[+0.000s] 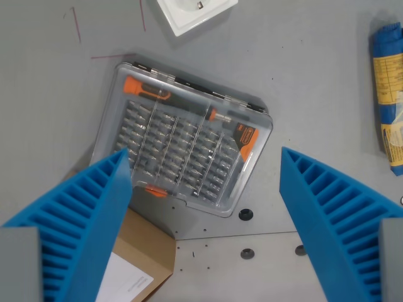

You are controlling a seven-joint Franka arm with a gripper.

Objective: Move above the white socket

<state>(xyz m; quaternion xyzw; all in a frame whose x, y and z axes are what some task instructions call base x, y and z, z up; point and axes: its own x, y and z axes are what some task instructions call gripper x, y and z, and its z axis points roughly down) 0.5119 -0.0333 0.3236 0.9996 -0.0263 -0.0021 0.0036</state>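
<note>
The white socket (194, 12) lies at the top edge of the wrist view, left of centre, partly cut off by the frame. My gripper (204, 165) is open, with its two blue ribbed fingers (82, 220) spread wide at the bottom left and bottom right. Nothing is held between them. The gripper hangs over a clear plastic screwdriver bit case (182, 138), well below the socket in the picture.
The bit case holds an orange-and-black driver and rows of bits. A brown cardboard box (141, 261) with a white label sits at the bottom left. A blue and yellow packet (390, 94) lies at the right edge. Bolt holes (246, 214) dot the grey table.
</note>
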